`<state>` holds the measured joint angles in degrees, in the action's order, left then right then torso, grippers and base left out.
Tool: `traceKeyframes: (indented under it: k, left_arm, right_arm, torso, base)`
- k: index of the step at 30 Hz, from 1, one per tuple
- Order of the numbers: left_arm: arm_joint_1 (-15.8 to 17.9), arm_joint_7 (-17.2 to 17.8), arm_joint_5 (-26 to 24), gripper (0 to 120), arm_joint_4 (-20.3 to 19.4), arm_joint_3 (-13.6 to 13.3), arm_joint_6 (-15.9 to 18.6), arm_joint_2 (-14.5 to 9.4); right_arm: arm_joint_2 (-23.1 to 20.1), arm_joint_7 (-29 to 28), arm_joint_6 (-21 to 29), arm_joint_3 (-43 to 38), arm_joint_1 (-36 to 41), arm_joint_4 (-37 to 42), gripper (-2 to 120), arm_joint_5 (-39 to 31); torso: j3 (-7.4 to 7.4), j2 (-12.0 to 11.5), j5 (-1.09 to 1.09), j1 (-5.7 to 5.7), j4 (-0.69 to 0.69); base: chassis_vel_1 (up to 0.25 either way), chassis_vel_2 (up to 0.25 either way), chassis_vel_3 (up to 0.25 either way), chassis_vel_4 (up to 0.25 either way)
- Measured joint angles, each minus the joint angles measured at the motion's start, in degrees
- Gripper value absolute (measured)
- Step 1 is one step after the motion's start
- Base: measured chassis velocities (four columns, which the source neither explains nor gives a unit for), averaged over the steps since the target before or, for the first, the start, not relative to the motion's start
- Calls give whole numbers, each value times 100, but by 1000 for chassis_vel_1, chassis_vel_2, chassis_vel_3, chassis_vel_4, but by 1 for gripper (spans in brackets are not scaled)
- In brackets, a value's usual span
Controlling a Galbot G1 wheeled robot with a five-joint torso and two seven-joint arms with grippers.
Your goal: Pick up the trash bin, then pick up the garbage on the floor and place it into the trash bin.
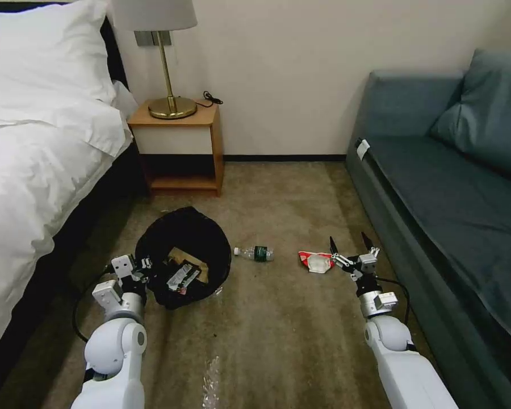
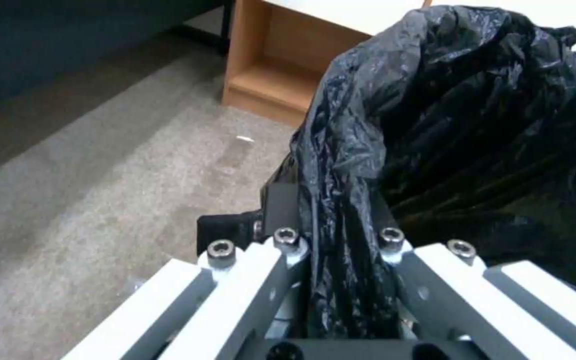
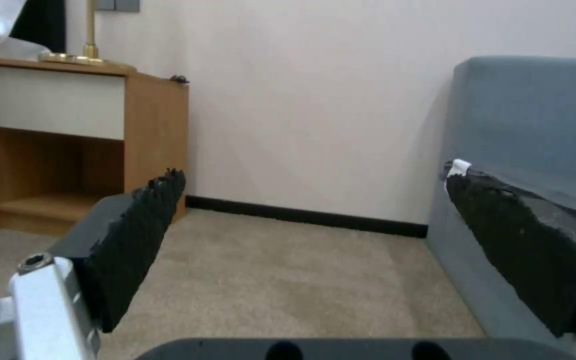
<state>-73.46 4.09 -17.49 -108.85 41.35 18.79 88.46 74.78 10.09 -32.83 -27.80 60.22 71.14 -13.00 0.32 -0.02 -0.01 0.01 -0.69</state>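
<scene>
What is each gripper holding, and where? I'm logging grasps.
The left gripper pinches the black-lined round trash bin at its liner-covered rim. The right gripper is open and holds nothing.

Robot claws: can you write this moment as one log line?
left claw: shut on trash bin liner | right claw: open beside red-and-white wrapper | bottle: on carpet
</scene>
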Motion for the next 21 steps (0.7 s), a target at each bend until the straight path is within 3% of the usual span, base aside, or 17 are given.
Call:
traceKeyframes:
  k: [21]
  left_arm:
    - [7,2,-71,4,-3,41,-11,-33]
  right_arm:
    - [-69,105,-67,100,-54,-276,98,35]
  torso:
    - [0,0,0,0,1]
  base:
    - [-74,61,67,-68]
